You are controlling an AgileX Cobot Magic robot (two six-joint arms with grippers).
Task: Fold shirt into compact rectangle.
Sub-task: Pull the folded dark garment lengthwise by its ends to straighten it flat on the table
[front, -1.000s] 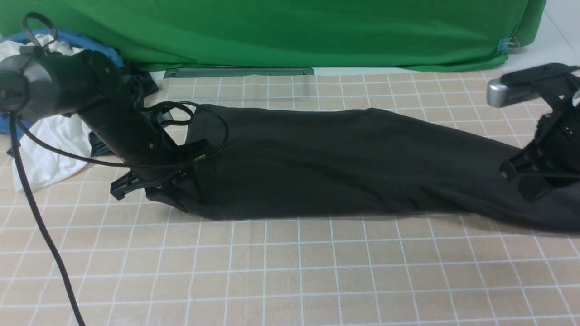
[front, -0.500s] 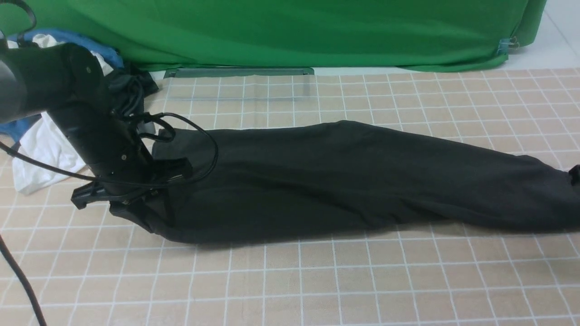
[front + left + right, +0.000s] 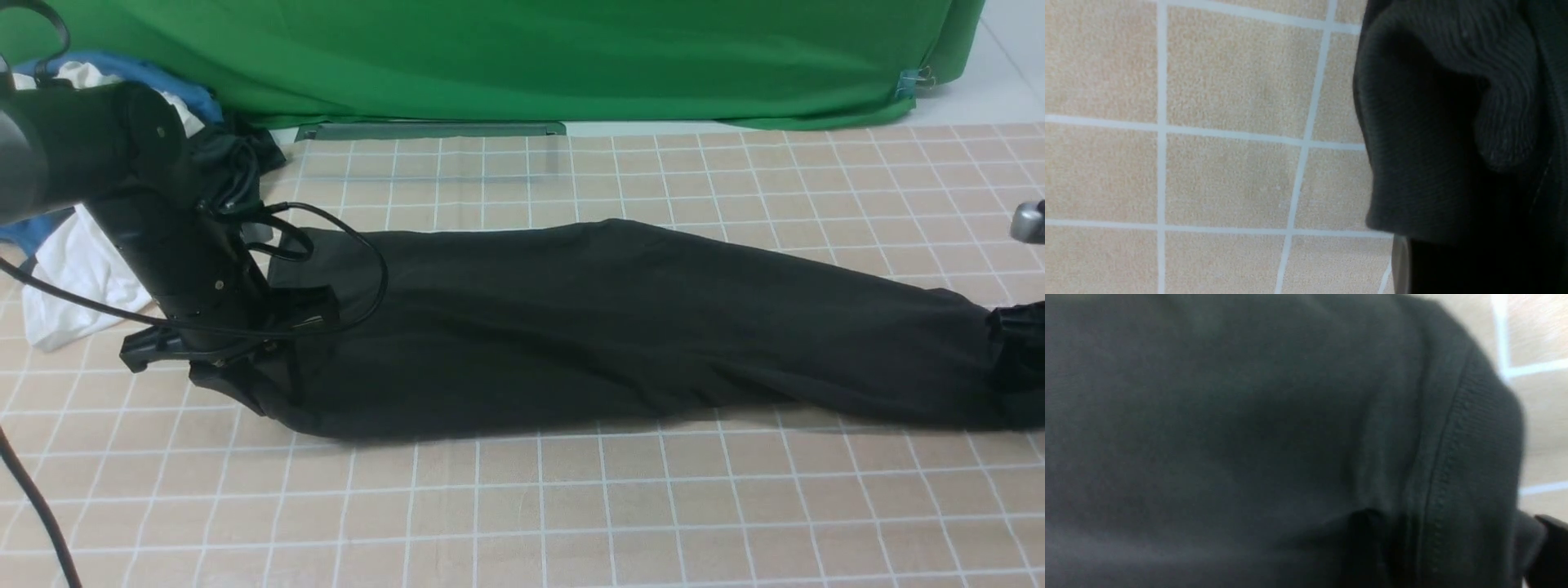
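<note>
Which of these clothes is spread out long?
The black shirt, stretched across the checked mat; the white garment and the blue garment lie crumpled at the far left.

The right claw (image 3: 1020,353) is mostly cut off at the frame's right edge; its wrist view is blurred. The left claw (image 3: 235,371) has its tips buried in the large black T-shirt (image 3: 612,327).

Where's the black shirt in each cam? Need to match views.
Front: shirt lies stretched left to right across the middle, on the grid mat.
Left wrist: shirt, a bunched end along one side; grid mat fills the rest.
Right wrist: shirt fills nearly the whole frame, stitched hem showing; grid mat at one edge.
Shared landmark: the grid mat's white lines.
</note>
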